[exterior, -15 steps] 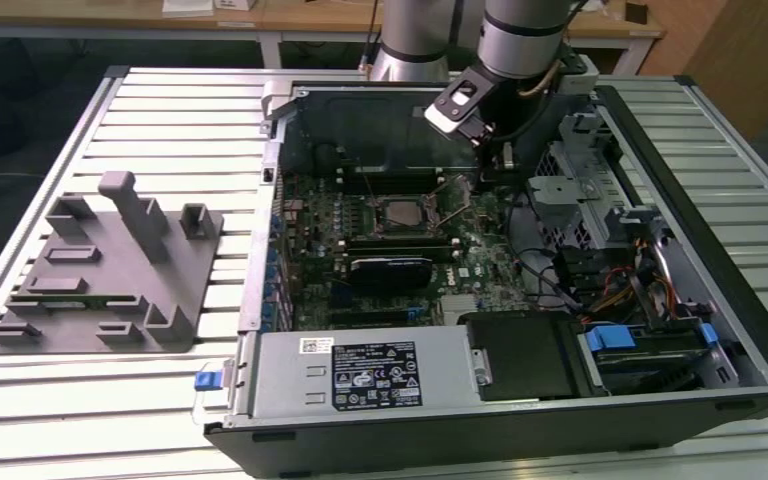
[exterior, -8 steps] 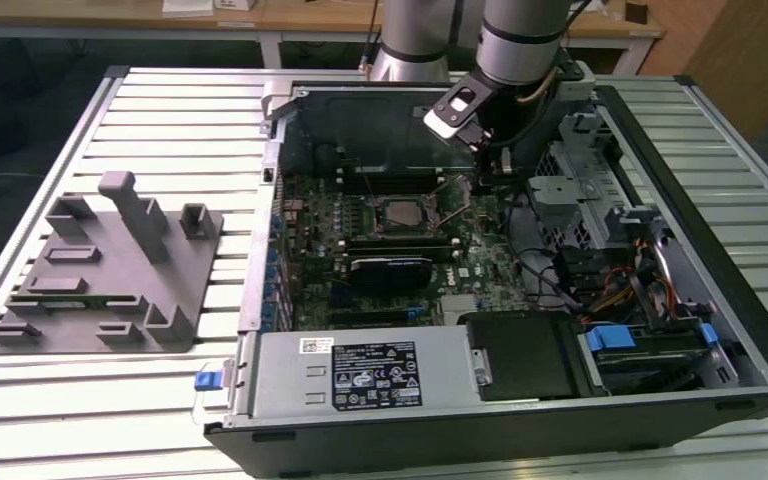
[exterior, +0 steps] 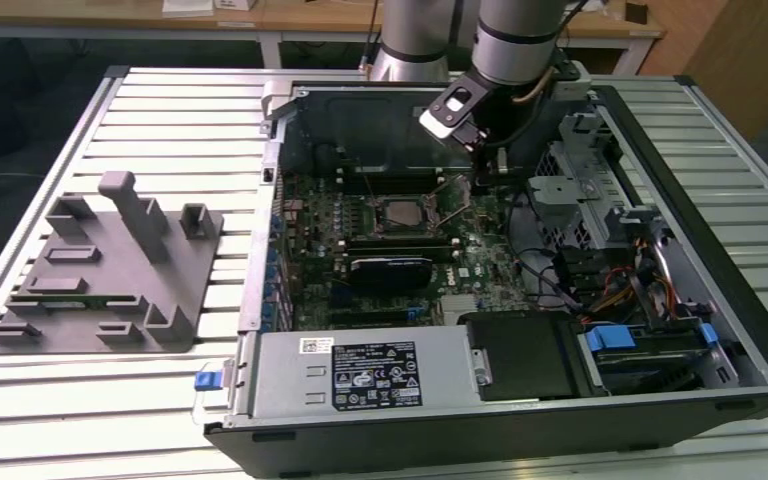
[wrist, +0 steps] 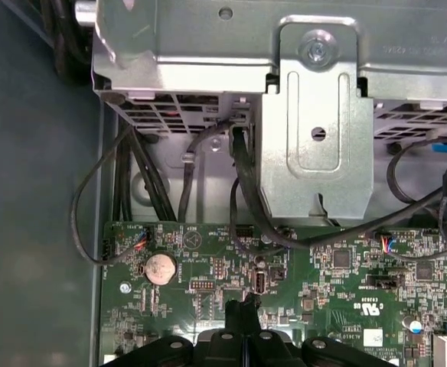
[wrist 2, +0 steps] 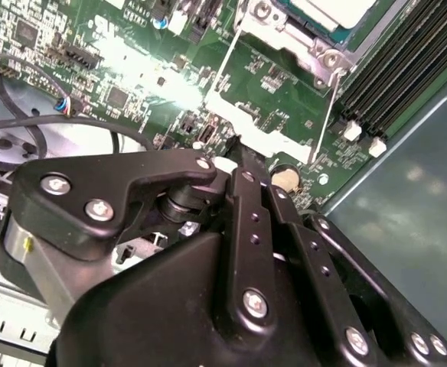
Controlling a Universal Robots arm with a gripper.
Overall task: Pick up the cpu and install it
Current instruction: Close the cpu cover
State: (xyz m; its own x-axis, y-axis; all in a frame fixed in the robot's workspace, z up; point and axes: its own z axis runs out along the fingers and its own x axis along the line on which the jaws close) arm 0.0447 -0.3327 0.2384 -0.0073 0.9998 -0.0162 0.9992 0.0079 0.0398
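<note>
- A Universal Robots arm stands steeply over the far end of an open computer case on a slatted worktop. Its wrist is bent so the gripper points down at the green motherboard.
- In the exterior view, the gripper hangs low over the board, to the exterior view's right of the socket frame, its fingertips close by the socket's raised metal plate.
- In both wrist views the black fingers are pressed together with nothing between them. Whether their tips touch the board cannot be told.
- The cpu lies flat inside the socket frame with its silvery top facing up, apart from the gripper. In the second wrist view its pale corner sits within the frame's metal edge.
- Dark memory slots run just beside the socket frame. In the exterior view a black block sits on the board past them, on the side away from the arm.
- A metal drive cage with bundled black cables rises beyond the gripper, on the side away from the socket frame.
- A coin cell sits on the board near the fingertips.
- A grey moulded fixture rests on the worktop outside the case, well apart from the socket frame, toward the exterior view's left.
</note>
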